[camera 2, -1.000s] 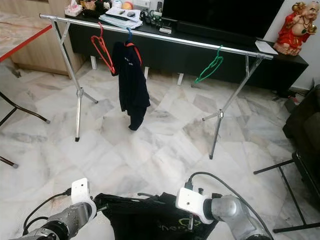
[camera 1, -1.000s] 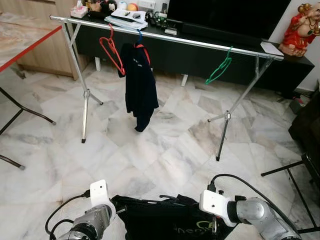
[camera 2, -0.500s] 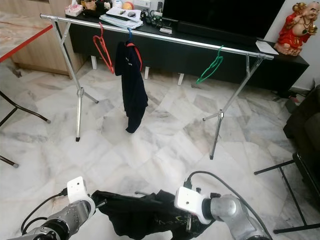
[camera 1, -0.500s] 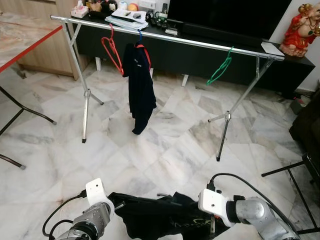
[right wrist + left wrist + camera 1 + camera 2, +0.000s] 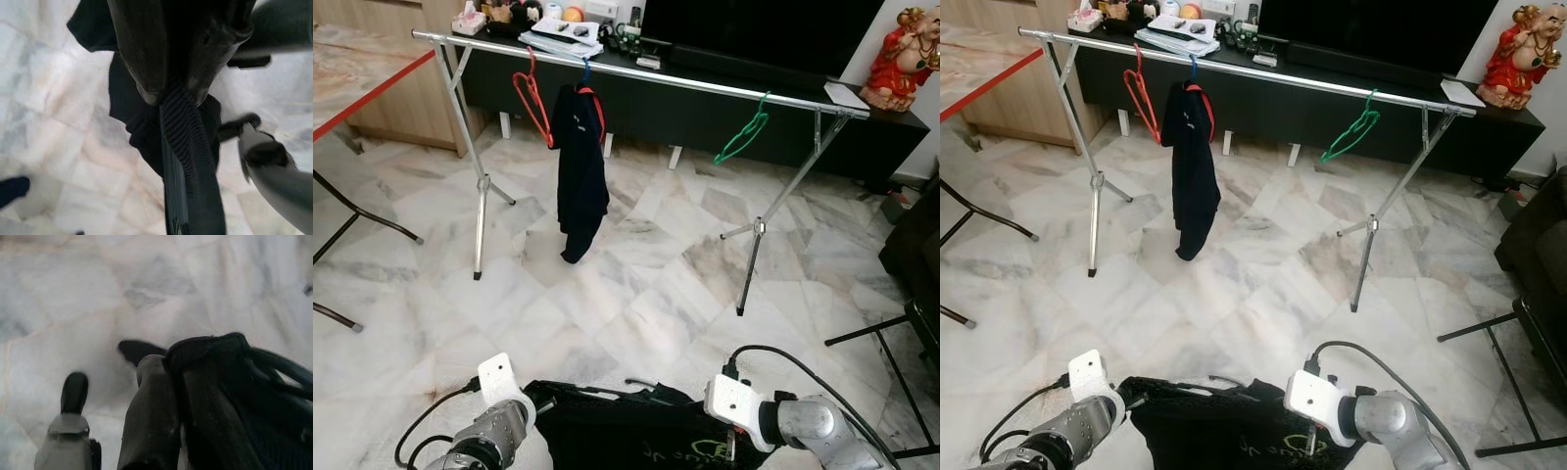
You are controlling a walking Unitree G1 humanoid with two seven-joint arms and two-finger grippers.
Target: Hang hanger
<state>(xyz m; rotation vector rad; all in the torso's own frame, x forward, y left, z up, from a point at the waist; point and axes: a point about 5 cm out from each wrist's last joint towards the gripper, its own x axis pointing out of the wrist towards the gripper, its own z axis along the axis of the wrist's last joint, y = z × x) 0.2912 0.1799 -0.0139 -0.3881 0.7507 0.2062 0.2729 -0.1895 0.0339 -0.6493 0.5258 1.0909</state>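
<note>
Both hands, left hand (image 5: 540,403) and right hand (image 5: 729,452), clenched on the black garment (image 5: 626,436), have re-stretched it since sagging; rail (image 5: 636,73) far ahead.

White-grey marble tile floor (image 5: 636,284) w/ diagonal veining, long black TV cabinet (image 5: 705,108) along far wall, dark TV screen (image 5: 754,24) above, red figurine (image 5: 901,59) at its right end, clutter on left end, wooden cabinet (image 5: 391,108) far left, red-edged table (image 5: 352,69) w/ black legs.

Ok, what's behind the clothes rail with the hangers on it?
Behind the clothes rail runs a long black cabinet carrying a dark TV screen, a red figurine and small clutter. The hanging dark garment covers part of the cabinet front.
</note>
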